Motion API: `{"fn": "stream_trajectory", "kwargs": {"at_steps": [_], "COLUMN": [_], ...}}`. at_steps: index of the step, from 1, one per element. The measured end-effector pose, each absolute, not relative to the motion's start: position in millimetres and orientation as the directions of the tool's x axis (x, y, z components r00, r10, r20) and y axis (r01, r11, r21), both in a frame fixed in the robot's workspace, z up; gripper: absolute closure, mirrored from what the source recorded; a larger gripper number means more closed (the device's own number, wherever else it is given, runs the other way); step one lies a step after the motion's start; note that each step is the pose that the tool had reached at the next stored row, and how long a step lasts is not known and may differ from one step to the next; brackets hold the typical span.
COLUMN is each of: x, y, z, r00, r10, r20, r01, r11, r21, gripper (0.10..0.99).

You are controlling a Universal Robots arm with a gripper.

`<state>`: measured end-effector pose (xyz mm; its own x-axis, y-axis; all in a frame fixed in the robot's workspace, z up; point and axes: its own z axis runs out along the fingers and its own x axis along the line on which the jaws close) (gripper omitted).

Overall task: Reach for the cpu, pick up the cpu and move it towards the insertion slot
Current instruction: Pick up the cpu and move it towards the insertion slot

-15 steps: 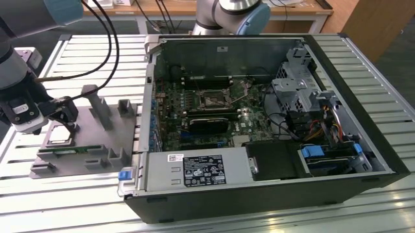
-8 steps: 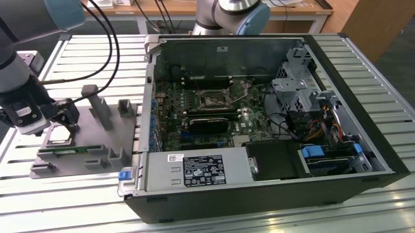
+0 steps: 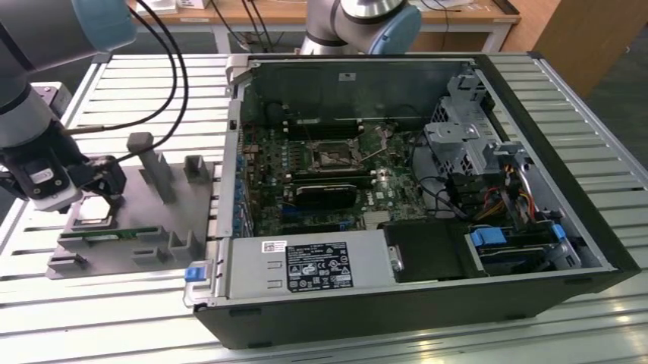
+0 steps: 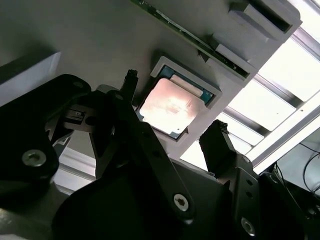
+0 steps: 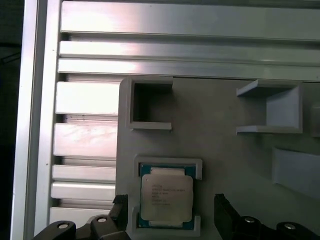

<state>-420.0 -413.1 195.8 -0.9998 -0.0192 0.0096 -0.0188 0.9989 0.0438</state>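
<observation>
tool (image 5: pixel 169 201) points down — jaws astride the cpu (image 5: pixel 165 192)

A: What does the arm (image 3: pixel 26 106) look like?
B: Grey metal tubes, pale blue joint caps (image 3: pixel 102 19), black cables (image 3: pixel 172 68) running beside it.
A: And the pincer (image 3: pixel 96 199)?
B: Black linked fingers (image 4: pixel 145 150), fastened with silver screws (image 4: pixel 180 201).
</observation>
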Motion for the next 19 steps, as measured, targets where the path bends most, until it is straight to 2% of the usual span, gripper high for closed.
{"fn": "stream_trajectory", "kwargs": {"at_steps": [9, 11, 12, 19], "x": [-420, -420, -421, -422], "y": [-410, -410, -410, -408], "z": [189, 187, 187, 184], "r00": [-1.0, -1.0, -1.0, -1.0], "r10": [-0.019, -0.019, -0.019, -0.019], "r20": [0.01, 0.01, 0.01, 0.01], "r01": [-0.019, -0.019, -0.018, -0.019], "r11": [0.999, 0.999, 0.999, 0.999], "r21": [0.044, 0.044, 0.044, 0.044], "gripper": [0.31, 0.322, 0.392, 0.392]}}
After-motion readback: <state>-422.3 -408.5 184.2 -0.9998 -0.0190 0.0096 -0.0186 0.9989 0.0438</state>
